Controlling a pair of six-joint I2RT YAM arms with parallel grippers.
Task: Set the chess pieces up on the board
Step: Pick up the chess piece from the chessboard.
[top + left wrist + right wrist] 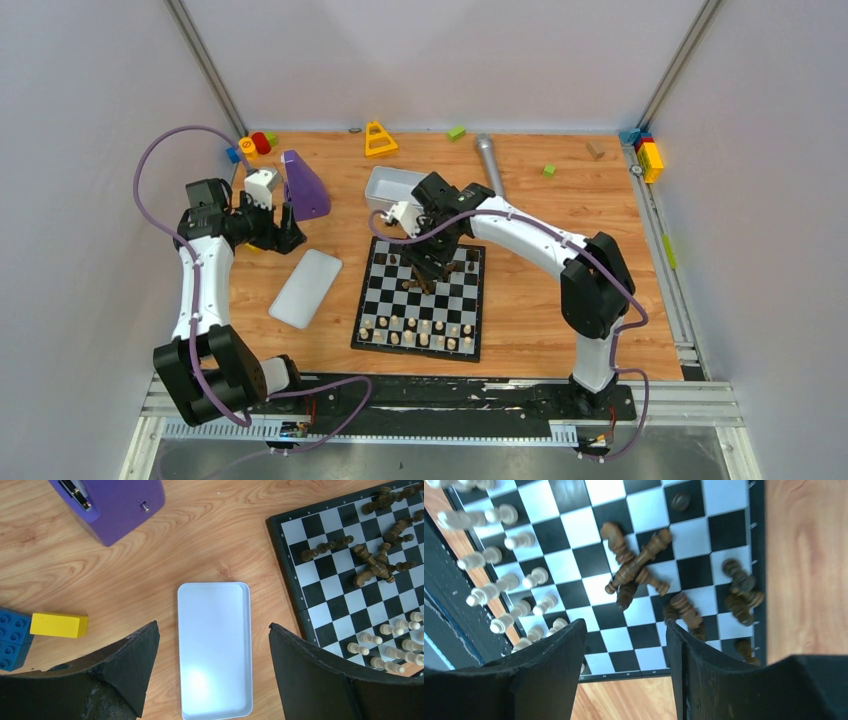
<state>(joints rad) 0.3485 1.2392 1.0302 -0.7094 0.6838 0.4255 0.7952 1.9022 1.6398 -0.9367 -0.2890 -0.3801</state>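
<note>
While the left pincer [214,630] is hovering spread wide above the white lid [215,650], the right pincer [625,630] is hanging empty, jaws apart, over the board [576,525], with fallen dark pieces [636,570] lying just ahead of its tips, so it is likely needing to pinch one next.

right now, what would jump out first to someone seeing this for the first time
A jumbled heap of dark brown chess pieces lies toppled on the board under the right arm's open fingers. The pale pieces stand in two tidy rows along its near edge.
</note>
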